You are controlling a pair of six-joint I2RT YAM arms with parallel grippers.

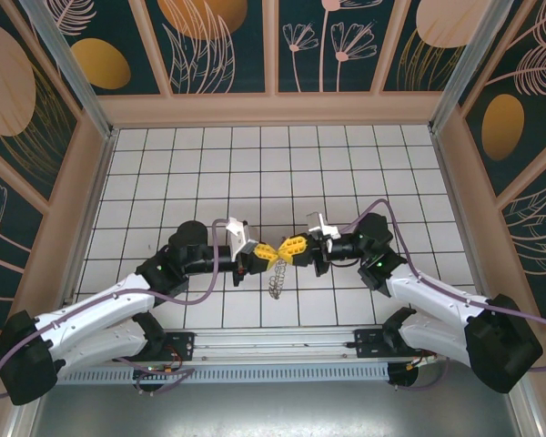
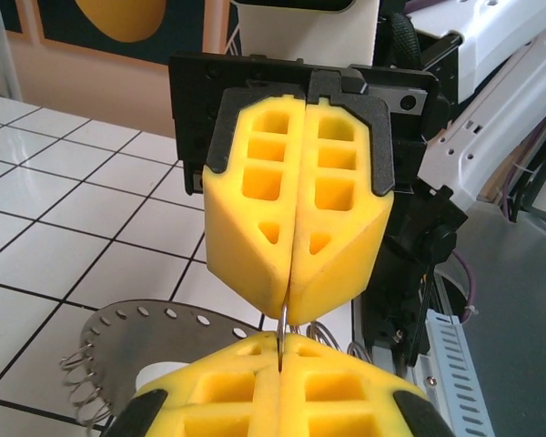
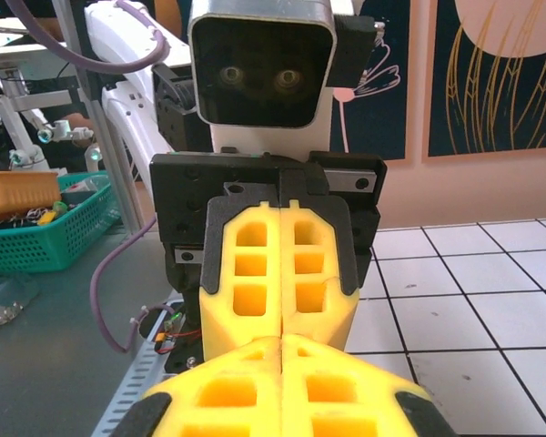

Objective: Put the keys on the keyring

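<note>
The step in hand looks like working open one rim loop of the keyring so a key can be threaded on. The two arms meet fingertip to fingertip over the white tiled floor (image 1: pixel 200 173). The left gripper (image 1: pixel 265 252) comes in from 9 o'clock and the right gripper (image 1: pixel 294 247) from 3 o'clock.

The flat grey metal washer-like keyring (image 2: pixel 141 326), punched with small holes and fringed with wire loops, hangs from that meeting point toward 6 o'clock. It is tilted and hangs well above the tiles.

The left gripper's yellow foam pads are pressed fully together on a thin wire loop (image 2: pixel 282 326) of the ring. The wire runs toward 3 o'clock into the seam of the right gripper, whose pads also look closed on it. How firmly they bite I cannot tell.

Next, I judge, one tool must keep its pinch while the other lets go. That would free it to fetch a key.
</note>
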